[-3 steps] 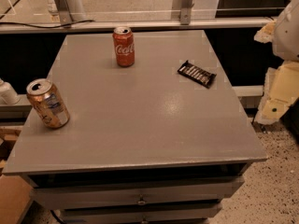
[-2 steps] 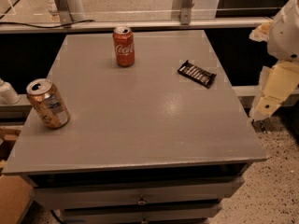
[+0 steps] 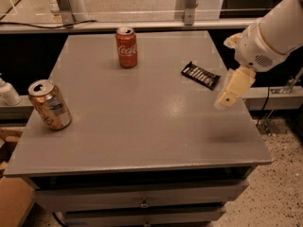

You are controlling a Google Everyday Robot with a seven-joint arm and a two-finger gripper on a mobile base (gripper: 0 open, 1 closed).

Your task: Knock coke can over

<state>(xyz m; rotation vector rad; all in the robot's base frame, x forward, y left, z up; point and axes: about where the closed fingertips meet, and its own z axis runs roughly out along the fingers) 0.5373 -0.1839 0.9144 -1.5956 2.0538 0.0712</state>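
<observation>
Grey surface (image 3: 142, 131), seen from the near edge; clock directions are taken from its centre.

- Coke can (image 3: 127, 48): upright at about 12 o'clock, a little left of the centre line and close to the far edge. Red body, white script facing the camera, silver top up. Nothing touches it.
- Gold-tan can (image 3: 49, 104) with a blue-white label: stands at about 9 o'clock, near the left edge, well apart from the coke can.
- Dark flat wrapper (image 3: 200, 74): lies at about 2 o'clock, between the coke can and the right edge.
- Claw (image 3: 225, 100): cream-coloured, hanging off the white arm (image 3: 270, 37) at about 3 o'clock, above the right edge of the surface. It sits just beside the wrapper's near end and is well apart from the coke can.
- Claw state: released. It is grasping nothing visible.
- Drawer fronts (image 3: 142, 195) show below the near edge.
</observation>
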